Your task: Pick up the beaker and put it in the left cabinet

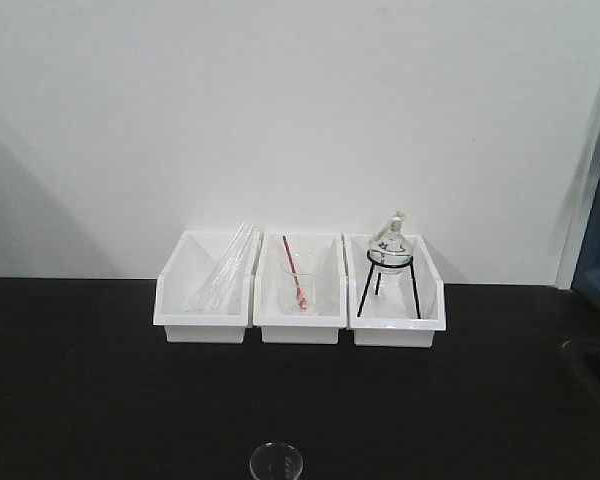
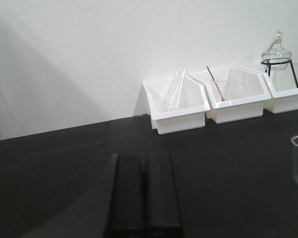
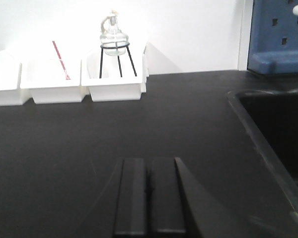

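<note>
Matte black benchtop (image 1: 100, 400), clear cylindrical beaker (image 1: 276, 463)

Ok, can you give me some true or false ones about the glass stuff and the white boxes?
1. The beaker stands by itself on the black bench. True.
2. The round flask is in the left-hand box. False: it sits on a black tripod in the right-hand box.
3. The left tool holds the beaker. False: it is shut on nothing, and the beaker stands apart from it.
4. A red stick leans in the middle box. True.
</note>
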{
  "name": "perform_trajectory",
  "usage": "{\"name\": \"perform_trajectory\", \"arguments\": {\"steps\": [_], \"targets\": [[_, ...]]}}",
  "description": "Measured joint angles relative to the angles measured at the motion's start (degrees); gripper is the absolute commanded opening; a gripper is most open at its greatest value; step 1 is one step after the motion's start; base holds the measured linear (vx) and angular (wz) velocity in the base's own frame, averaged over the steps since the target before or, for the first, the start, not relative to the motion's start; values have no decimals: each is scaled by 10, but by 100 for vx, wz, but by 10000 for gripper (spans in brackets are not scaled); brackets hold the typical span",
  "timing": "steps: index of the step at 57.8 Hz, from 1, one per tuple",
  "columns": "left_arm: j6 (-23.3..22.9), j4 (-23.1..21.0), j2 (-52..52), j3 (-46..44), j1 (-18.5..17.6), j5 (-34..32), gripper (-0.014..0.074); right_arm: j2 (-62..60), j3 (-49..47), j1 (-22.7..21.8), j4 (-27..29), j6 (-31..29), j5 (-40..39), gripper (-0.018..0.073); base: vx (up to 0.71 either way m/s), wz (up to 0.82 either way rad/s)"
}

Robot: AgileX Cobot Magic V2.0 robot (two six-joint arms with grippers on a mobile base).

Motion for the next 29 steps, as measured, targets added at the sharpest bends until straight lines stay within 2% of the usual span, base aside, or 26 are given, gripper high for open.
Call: {"name": "perform_trajectory", "arguments": {"steps": [16, 29], "targets": [[0, 0, 0, 0, 0, 0, 1, 0, 0, 0, -3, -1, -106, -6, 0, 0], [0, 0, 0, 0, 0, 0, 1, 0, 0, 0, -9, -2, -143, -6, 0, -2]]}}
